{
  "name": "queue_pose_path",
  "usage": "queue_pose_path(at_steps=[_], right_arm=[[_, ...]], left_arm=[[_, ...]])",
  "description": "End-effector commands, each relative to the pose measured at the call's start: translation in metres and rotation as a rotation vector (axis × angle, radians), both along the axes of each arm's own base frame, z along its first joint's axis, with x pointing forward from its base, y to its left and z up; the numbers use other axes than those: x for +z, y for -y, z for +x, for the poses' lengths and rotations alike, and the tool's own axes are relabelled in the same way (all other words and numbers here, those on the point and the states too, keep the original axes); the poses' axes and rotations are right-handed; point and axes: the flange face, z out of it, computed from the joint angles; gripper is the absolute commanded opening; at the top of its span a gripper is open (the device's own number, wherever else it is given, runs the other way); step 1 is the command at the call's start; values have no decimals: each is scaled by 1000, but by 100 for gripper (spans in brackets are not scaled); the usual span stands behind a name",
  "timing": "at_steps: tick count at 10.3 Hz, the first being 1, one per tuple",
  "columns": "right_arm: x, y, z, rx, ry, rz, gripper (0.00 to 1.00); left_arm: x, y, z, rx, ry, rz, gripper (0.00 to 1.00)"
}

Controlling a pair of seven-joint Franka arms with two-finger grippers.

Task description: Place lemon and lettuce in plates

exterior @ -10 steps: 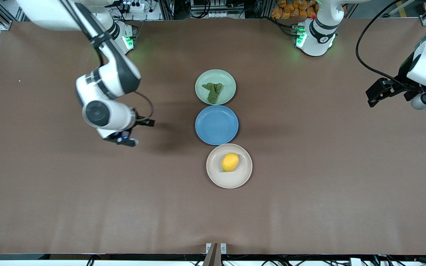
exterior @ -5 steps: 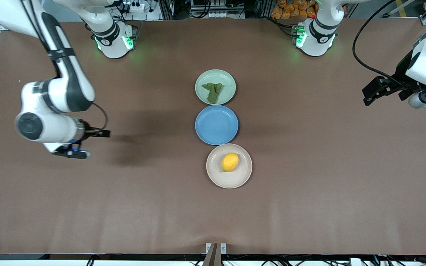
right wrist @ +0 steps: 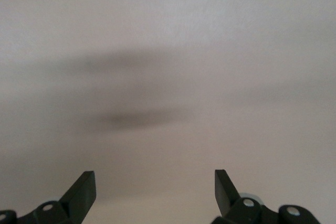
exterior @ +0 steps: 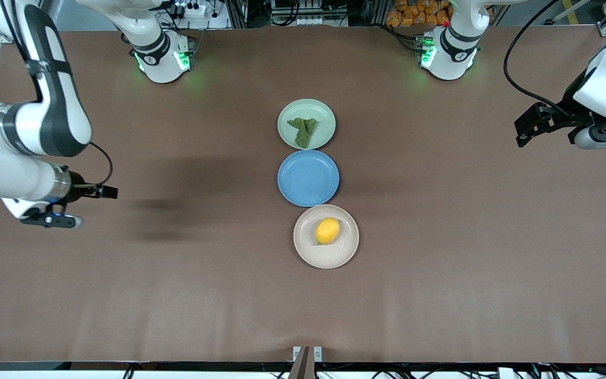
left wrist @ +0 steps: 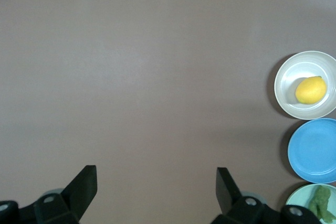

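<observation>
1. The lemon (exterior: 327, 230) lies in the beige plate (exterior: 326, 260), the plate of the row that is nearest the front camera, close to the middle of the surface (exterior: 440, 263).
2. The lettuce (exterior: 303, 130) lies in the mint plate (exterior: 287, 138), the plate nearest the edge where the arm bases stand.
3. A blue plate (exterior: 308, 178) sits between the two and holds nothing. It touches or nearly touches each neighbour.
4. Judgement: both items rest inside their plates, so the placing appears complete and no grasp seems to remain.
5. The left claw (left wrist: 156, 192) is open and holds nothing. It hangs over bare surface near the left arm's end, well apart from the plates (its wrist view takes in all three plates at one side).
6. The right claw (right wrist: 155, 191) is open and holds nothing. It hangs over bare surface near the right arm's end, with its forearm lying roughly level.
7. Judgement: both arms are posed clear of the row, which suits a parked position.
</observation>
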Motion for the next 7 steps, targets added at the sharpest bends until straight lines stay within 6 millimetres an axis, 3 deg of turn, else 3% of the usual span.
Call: queue_pose_path(at_steps=[1,2,7], right_arm=[[55,3,-6,9,51,-11,100],[83,0,-6,11,18,-12,100],[181,-5,-22,17,79,-6,100]], left_arm=[[7,3,-4,-35,23,-36,100],[6,5,-4,-39,21,-39,100],[2,3,-3,-22,5,-86,100]])
